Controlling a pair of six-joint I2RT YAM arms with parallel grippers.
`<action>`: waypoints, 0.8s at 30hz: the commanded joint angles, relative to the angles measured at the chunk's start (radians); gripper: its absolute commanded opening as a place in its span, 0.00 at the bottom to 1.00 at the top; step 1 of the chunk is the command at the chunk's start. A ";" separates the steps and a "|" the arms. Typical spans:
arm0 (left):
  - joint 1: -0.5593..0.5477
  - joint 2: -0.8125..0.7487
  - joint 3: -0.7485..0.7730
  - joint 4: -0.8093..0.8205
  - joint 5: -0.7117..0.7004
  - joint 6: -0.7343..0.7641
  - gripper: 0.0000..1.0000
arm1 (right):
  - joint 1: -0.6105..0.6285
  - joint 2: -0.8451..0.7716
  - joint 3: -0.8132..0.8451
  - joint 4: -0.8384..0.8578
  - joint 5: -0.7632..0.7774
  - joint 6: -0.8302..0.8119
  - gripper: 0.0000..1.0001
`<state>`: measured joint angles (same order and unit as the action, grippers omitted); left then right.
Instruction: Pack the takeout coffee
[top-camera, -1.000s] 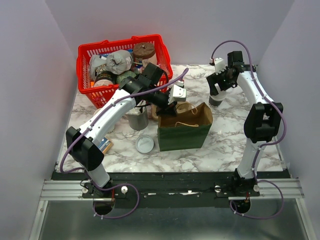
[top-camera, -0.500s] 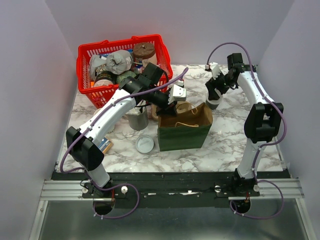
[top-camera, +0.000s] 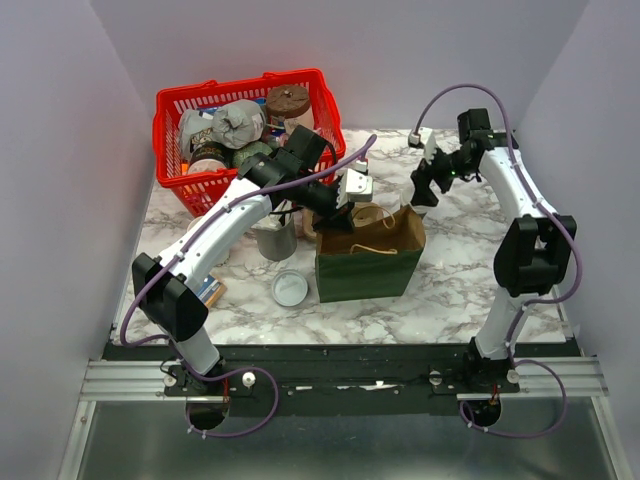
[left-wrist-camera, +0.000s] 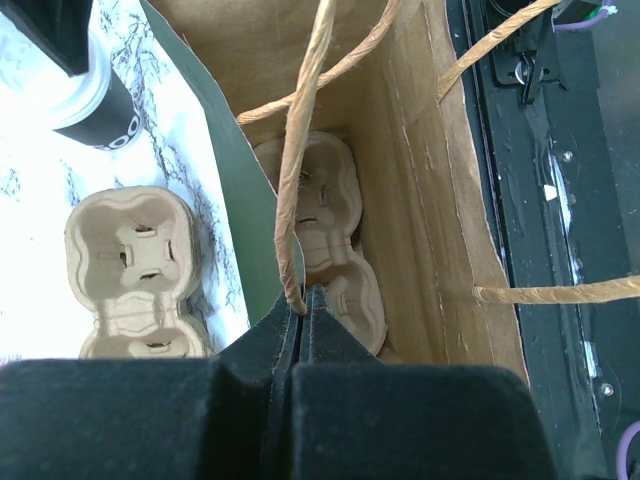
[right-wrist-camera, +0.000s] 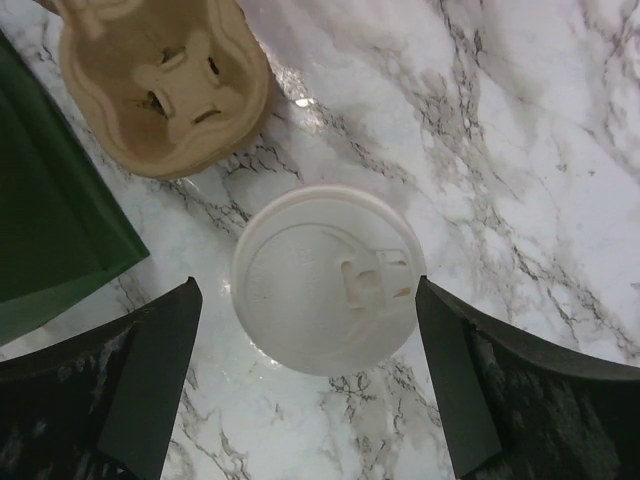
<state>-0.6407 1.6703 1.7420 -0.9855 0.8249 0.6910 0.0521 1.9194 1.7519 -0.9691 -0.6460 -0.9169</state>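
The takeout coffee (right-wrist-camera: 325, 290) stands on the marble table, and I look straight down on its round white lid. My right gripper (right-wrist-camera: 308, 300) is open above it, one finger on each side of the lid, neither touching. In the top view the right gripper (top-camera: 427, 188) hangs just behind the right end of the green paper bag (top-camera: 365, 265) and hides the cup. My left gripper (left-wrist-camera: 305, 300) is shut on the bag's twisted paper handle (left-wrist-camera: 300, 150) and holds the bag's mouth open. A pulp cup carrier (left-wrist-camera: 325, 240) lies at the bottom of the bag.
A second pulp carrier (right-wrist-camera: 165, 85) lies on the table next to the bag's green wall (right-wrist-camera: 50, 200). A grey cup (top-camera: 275, 240) and a loose flat lid (top-camera: 290, 288) sit left of the bag. A red basket (top-camera: 250, 130) of goods stands at the back left.
My right gripper has shifted a little left and to the front, coming over the cup so that it now covers it in the top view. The left arm and the bag have not moved.
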 joint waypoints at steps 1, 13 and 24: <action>0.007 0.019 -0.009 -0.042 0.010 -0.001 0.00 | 0.000 -0.114 -0.054 0.128 -0.087 0.054 0.99; 0.016 0.020 0.019 -0.105 -0.012 0.021 0.00 | 0.014 -0.175 -0.109 0.224 0.278 0.740 1.00; 0.032 0.023 0.027 -0.148 -0.004 0.030 0.00 | 0.157 -0.203 -0.187 0.283 0.669 0.915 1.00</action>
<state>-0.6163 1.6703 1.7584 -1.0512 0.8253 0.7116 0.1982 1.7149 1.5833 -0.7364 -0.1547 -0.0948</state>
